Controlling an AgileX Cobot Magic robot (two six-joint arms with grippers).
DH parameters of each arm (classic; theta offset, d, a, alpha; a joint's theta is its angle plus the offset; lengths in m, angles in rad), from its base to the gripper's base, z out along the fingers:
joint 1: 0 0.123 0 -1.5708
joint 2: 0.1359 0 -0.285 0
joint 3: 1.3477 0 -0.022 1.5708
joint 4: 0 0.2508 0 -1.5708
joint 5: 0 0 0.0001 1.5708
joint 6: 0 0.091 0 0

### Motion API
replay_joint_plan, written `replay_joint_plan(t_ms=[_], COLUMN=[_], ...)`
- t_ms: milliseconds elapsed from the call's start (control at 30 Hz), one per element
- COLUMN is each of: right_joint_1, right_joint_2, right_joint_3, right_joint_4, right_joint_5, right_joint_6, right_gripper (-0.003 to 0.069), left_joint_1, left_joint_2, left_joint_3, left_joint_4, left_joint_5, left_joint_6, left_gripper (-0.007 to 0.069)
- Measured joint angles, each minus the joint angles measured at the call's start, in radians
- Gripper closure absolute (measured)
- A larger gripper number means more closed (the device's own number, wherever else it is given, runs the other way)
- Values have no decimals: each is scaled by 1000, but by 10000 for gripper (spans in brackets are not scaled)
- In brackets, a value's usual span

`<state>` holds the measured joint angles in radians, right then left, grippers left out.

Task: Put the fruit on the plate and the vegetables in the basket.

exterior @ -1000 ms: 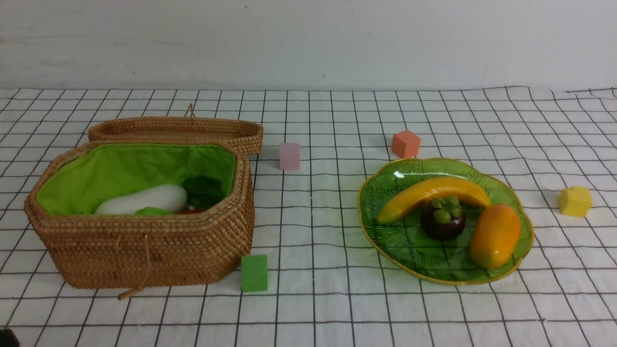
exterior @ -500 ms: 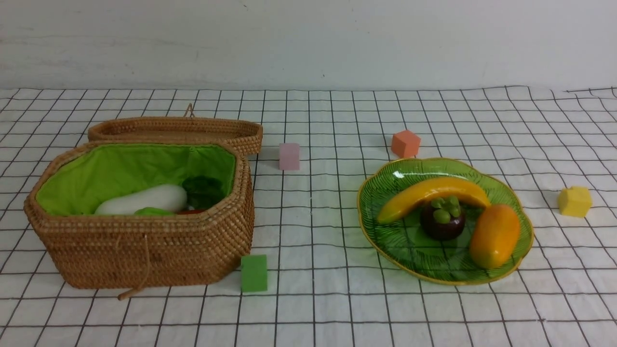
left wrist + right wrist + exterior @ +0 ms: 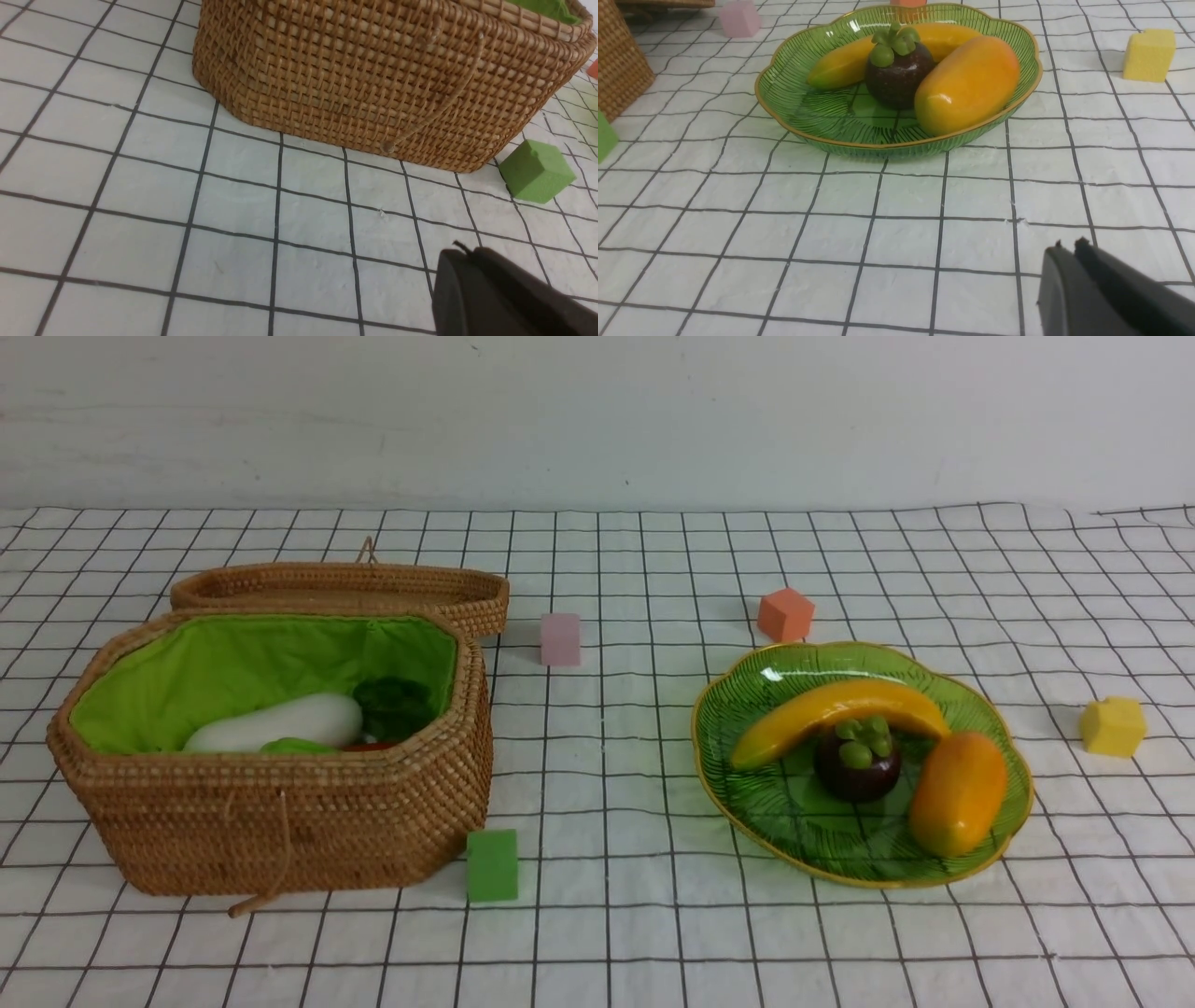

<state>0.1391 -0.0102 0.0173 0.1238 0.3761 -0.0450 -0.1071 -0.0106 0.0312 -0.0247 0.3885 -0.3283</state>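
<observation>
The green glass plate [image 3: 747, 709] holds the yellow banana [image 3: 831, 707], the dark purple mangosteen [image 3: 857, 767] and the orange-yellow mango [image 3: 959, 791]; all also show in the right wrist view, the plate [image 3: 794, 93] with the mango [image 3: 966, 84]. The open wicker basket [image 3: 280, 821] holds the white eggplant [image 3: 280, 721], a bit of the light-green gourd [image 3: 297, 745] and a sliver of orange-red [image 3: 369, 746]. My left gripper [image 3: 462, 252] is shut and empty, low in front of the basket [image 3: 373, 74]. My right gripper [image 3: 1066, 247] is shut and empty, in front of the plate. Neither shows in the front view.
Foam cubes lie on the checked cloth: green [image 3: 492, 864] by the basket's front corner, pink [image 3: 560, 638], orange [image 3: 785, 614] behind the plate, yellow [image 3: 1113, 726] at the right. The basket's lid [image 3: 345, 586] lies open behind it.
A dark bit at the front view's bottom left corner one second ago has left the picture. Nothing else has moved.
</observation>
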Motion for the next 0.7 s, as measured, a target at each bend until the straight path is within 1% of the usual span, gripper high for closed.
replay_joint_plan(t_ms=[700], right_joint_1=[0], right_joint_2=[0], right_joint_3=[0], right_joint_4=[0], right_joint_5=[1], right_joint_6=[0], right_gripper=[585], left_joint_1=[0], left_joint_2=[0], left_joint_3=[0], left_joint_4=[0], left_joint_5=[0], left_joint_6=[0], left_gripper=[626])
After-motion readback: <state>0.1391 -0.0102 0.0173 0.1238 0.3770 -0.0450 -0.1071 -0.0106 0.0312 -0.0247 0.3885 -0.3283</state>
